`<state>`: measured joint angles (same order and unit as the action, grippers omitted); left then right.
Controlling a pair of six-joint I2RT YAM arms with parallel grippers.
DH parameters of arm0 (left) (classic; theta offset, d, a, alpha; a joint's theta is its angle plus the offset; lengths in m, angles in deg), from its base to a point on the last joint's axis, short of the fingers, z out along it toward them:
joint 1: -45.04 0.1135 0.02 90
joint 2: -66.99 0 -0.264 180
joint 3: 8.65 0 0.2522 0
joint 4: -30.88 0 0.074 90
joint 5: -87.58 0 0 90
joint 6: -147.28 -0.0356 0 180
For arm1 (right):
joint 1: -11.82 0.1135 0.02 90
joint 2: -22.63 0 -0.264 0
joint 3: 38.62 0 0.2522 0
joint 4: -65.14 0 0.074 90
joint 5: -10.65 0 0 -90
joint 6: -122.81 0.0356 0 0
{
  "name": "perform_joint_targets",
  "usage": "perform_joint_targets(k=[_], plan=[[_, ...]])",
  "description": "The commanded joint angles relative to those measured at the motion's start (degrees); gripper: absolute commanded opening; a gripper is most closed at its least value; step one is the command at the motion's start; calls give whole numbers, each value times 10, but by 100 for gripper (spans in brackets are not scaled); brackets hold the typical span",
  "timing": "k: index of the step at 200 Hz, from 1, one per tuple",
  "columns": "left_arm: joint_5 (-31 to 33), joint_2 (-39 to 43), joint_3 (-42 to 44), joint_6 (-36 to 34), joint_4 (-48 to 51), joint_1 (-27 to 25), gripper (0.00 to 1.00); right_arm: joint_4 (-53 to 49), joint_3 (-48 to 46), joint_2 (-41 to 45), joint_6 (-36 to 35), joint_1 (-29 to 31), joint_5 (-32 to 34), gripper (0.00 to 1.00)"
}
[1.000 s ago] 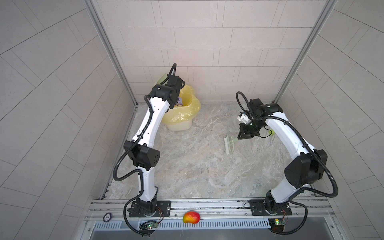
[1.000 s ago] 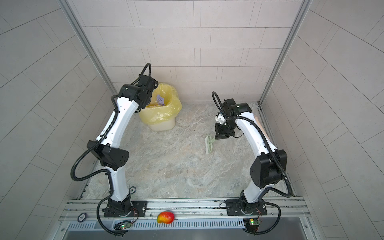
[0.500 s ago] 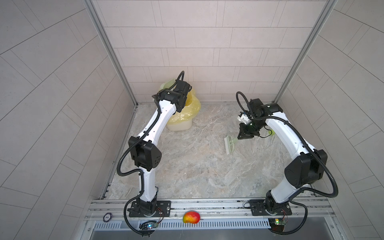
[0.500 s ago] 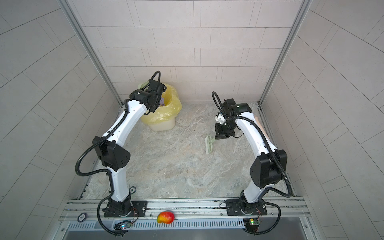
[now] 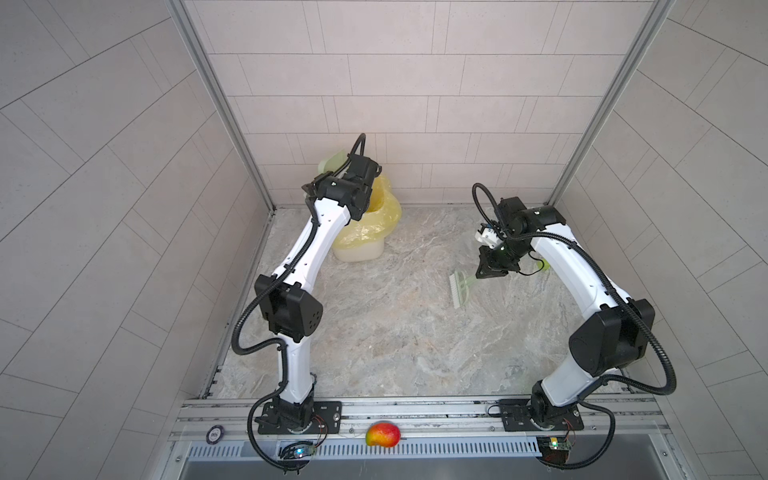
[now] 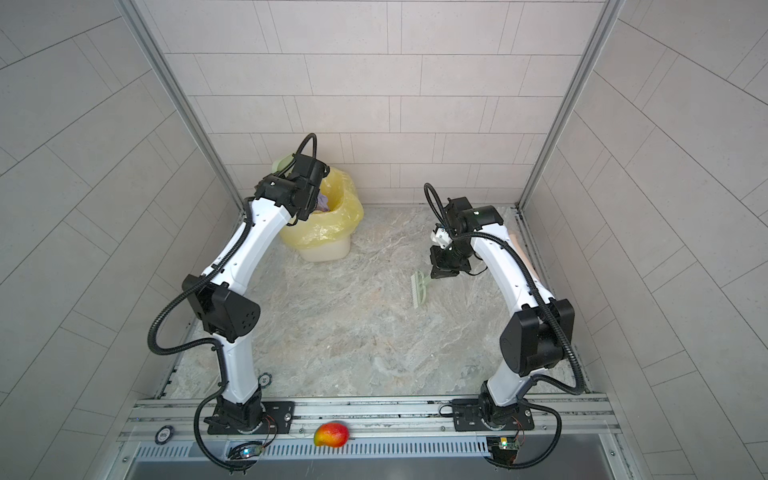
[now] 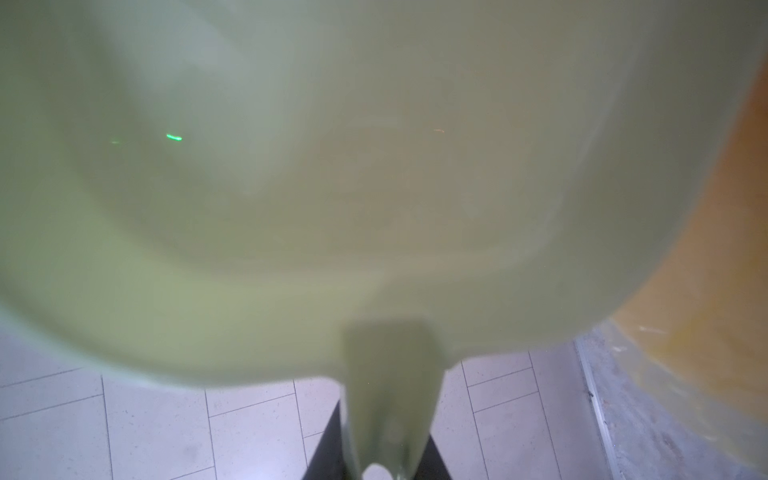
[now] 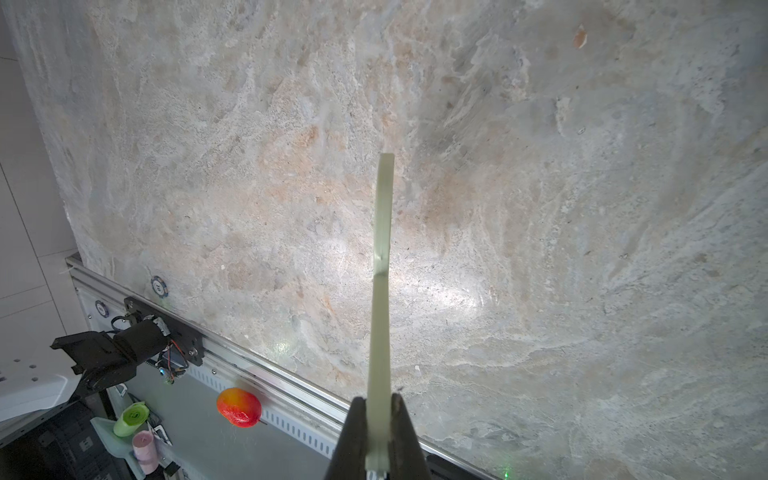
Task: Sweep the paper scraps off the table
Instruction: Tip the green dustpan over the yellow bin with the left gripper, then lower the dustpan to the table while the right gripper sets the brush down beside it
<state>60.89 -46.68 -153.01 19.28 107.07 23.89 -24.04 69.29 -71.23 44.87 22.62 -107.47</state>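
**Tipped at 11 o'clock**

A lavender paper scrap [image 6: 323,203], too crumpled to show a long axis, lies inside the yellow-lined bin [image 6: 332,232] at the tabletop's [image 6: 353,332] 11 o'clock. The left claw [image 7: 384,457] grasps the dustpan [image 7: 291,187] raised by its handle, shifted toward 3 o'clock since a second ago. The right claw [image 8: 379,436], clenched on the brush [image 8: 384,249], is unmoved.

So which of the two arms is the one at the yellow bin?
The left gripper, holding a pale green dustpan at the bin; the right gripper holds a brush over the table.

Blurred pale green dustpan [image 7: 291,187], handle between dark fingers [image 7: 328,451], yellow bag [image 7: 706,291]
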Motion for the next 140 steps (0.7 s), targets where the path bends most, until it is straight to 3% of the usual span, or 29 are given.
perform_joint_targets(k=[1,46,91,129,140], plan=[[-74,22,-57,113,63,-9,0,6,-7,18,4,-6,12,0],[-239,84,-5,255,66,-60,0,60,-19,28,26,-20,-9,0],[-398,149,160,369,-8,-158,0,178,-51,34,83,-39,-47,0],[-587,179,314,451,-84,-202,0,314,-110,43,146,-51,-80,0],[-612,183,355,464,-101,-215,0,348,-127,42,160,-55,-83,0]])
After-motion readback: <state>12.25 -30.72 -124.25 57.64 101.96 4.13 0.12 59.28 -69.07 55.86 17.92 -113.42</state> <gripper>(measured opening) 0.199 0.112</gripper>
